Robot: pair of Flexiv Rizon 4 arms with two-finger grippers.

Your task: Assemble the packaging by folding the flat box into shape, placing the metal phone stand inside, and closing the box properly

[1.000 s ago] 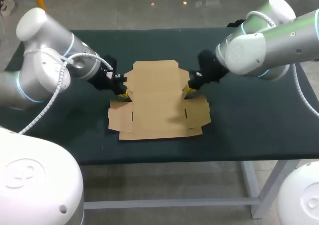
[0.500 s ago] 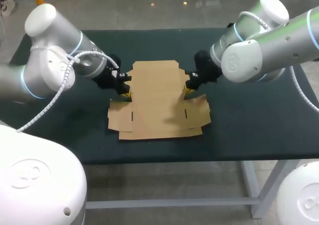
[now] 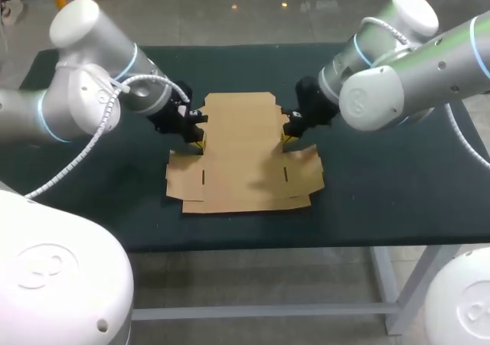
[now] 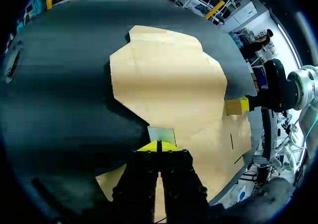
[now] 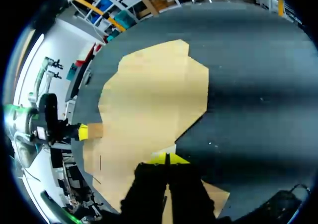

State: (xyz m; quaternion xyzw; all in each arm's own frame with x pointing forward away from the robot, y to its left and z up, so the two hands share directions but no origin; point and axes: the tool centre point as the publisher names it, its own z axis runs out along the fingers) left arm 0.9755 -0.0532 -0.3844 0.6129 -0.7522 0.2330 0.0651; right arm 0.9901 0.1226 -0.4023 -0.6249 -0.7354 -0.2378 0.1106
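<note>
Stretching under everything is a dark green table top (image 3: pixel 383 177), and a flat brown cardboard box blank (image 3: pixel 241 154) lies unfolded near its middle, its panels and side flaps spread out on the cloth.

The left arm (image 3: pixel 92 100), white and silver with a coiled cable, comes in from the blank's left side. Its elbow is raised and its black wrist slopes down toward the blank. The right arm (image 3: pixel 398 85) mirrors it from the blank's right side, elbow high and wrist angled down and inward.

The left gripper (image 3: pixel 197 141) sits at the notch in the blank's left edge, where the upper panel meets the lower left flap. In the left wrist view its two yellow tips are pressed together with only a thin seam between them, and they rest right at the cardboard's edge. I cannot tell whether any cardboard is pinched in that seam.

The right gripper (image 3: pixel 288 137) sits at the matching notch on the blank's right edge. In the right wrist view its yellow tips are likewise drawn together at the edge of the cardboard. Each wrist view shows the other gripper's yellow tip across the blank.
</note>
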